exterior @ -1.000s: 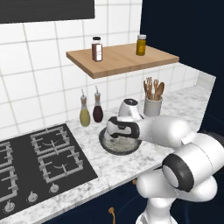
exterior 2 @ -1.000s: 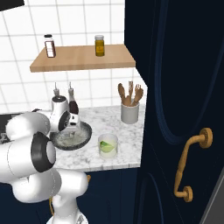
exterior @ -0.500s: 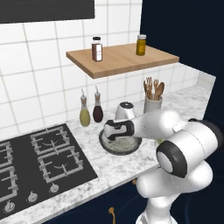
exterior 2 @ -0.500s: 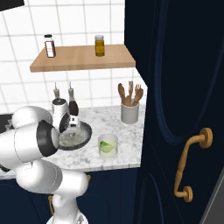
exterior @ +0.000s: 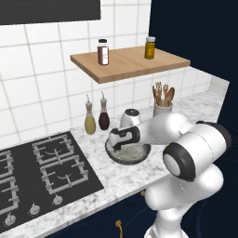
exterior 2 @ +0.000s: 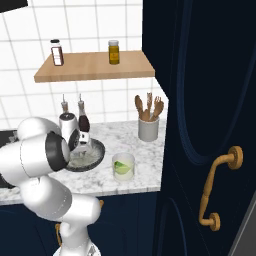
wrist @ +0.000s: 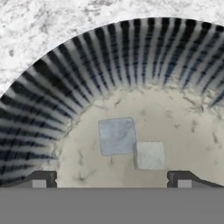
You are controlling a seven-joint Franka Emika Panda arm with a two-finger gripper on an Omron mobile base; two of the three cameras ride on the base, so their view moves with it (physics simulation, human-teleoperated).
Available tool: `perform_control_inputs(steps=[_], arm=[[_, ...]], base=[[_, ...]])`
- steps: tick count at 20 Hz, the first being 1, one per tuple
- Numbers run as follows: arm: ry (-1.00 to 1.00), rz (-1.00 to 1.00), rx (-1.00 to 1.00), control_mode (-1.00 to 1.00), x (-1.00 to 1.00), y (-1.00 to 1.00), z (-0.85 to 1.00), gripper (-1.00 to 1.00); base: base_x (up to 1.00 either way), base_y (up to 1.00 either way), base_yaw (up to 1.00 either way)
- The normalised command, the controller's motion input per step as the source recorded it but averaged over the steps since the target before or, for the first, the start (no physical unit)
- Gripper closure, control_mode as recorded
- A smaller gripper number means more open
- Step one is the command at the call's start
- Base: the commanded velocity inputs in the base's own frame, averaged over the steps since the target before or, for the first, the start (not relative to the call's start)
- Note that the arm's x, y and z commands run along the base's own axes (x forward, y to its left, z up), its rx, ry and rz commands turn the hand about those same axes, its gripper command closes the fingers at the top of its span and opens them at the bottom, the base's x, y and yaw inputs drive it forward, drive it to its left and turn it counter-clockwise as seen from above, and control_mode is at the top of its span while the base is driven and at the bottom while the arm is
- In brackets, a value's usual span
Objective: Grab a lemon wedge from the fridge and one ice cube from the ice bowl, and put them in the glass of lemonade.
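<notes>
- Your gripper [wrist: 111, 177] is hanging right over the ice bowl [exterior: 128, 153], jaws spread as wide as they go, nothing between them.
- In the hand view you've got both dark fingertips [wrist: 42, 178] poking up at the bottom edge, far apart, with the bowl's pale speckled floor between them.
- Two ice cubes sit on that floor: a bluish-grey ice cube [wrist: 116, 136] and a paler ice cube [wrist: 150, 155], corner to corner, basically touching. Both lie in the span between your fingertips, a bit ahead of them.
- The bowl's ribbed dark wall [wrist: 65, 78] curves around the cubes, marble counter [wrist: 39, 26] beyond it.
- From the right base view, the bowl [exterior 2: 95, 155] sits on the counter with the glass of lemonade [exterior 2: 123, 166] just beside it, toward the counter's front edge. There's a green wedge in the glass.
- The utensil cup [exterior 2: 148, 128] with wooden spoons stands behind the glass, near the wall.
- Two oil bottles [exterior: 96, 116] stand against the tiles behind the bowl; the hob [exterior: 42, 172] is off to the left.
- Shelf [exterior: 130, 62] above has two jars on it.
</notes>
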Motion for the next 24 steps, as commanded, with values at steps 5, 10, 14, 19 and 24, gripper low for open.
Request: perform_control_inputs(steps=[5, 10, 14, 19, 24], arm=[[-0.05, 0.00, -0.02, -1.00, 0.06, 0.00, -0.18, -1.00], [-0.05, 0.00, -0.01, -1.00, 0.12, 0.00, -0.17, -1.00], [-0.07, 0.00, -0.01, -1.00, 0.11, 0.00, -0.12, -1.00], [-0.06, 0.00, 0.00, -1.00, 0.07, 0.00, -0.08, -1.00], [-0.03, 0.00, 0.00, -1.00, 0.00, 0.00, -0.09, -1.00]], base=[[0.00, 0.00, 0.00], [0.00, 0.00, 0.00], [0.00, 0.00, 0.00], [0.00, 0.00, 0.00], [0.00, 0.00, 0.00]])
